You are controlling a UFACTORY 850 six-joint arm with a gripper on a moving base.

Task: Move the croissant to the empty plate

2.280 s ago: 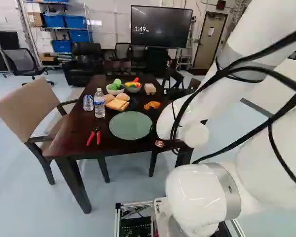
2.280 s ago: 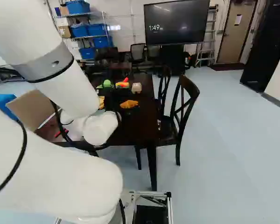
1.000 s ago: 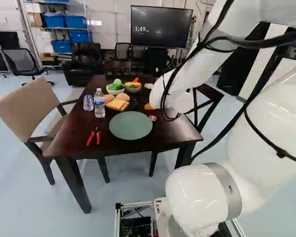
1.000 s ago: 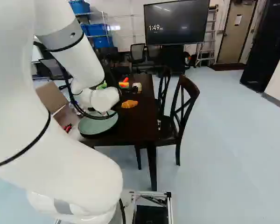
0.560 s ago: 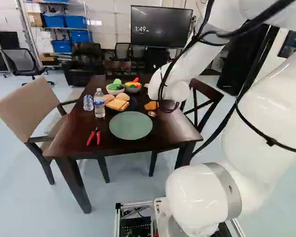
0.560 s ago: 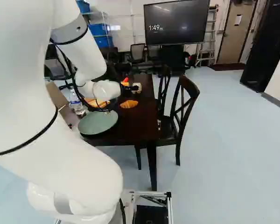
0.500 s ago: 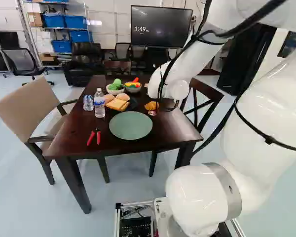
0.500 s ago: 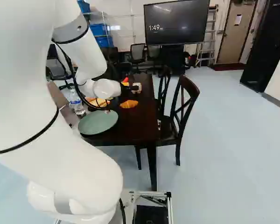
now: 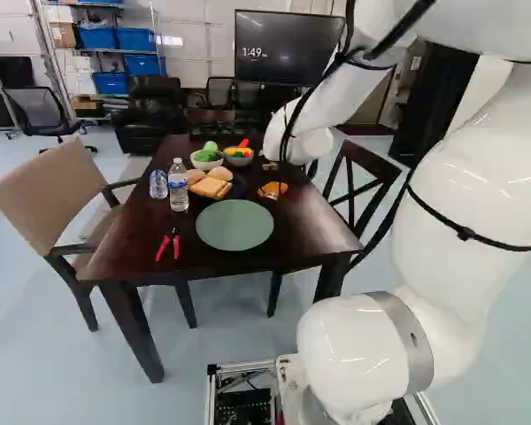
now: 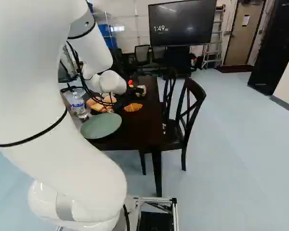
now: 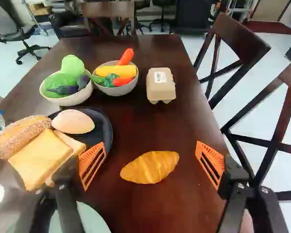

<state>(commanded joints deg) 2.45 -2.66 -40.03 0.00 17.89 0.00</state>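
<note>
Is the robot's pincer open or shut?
Open: the wrist view shows the pincer's orange pads wide apart, with a gap on either side of the croissant, which lies on the table.

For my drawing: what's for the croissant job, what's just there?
Job: golden crescent croissant; round green plate; black two-fingered gripper.

Just there: red-handled tool; clear plastic bottle; round black plate of bread; round white bowl; round grey bowl; beige cardboard carton.
</note>
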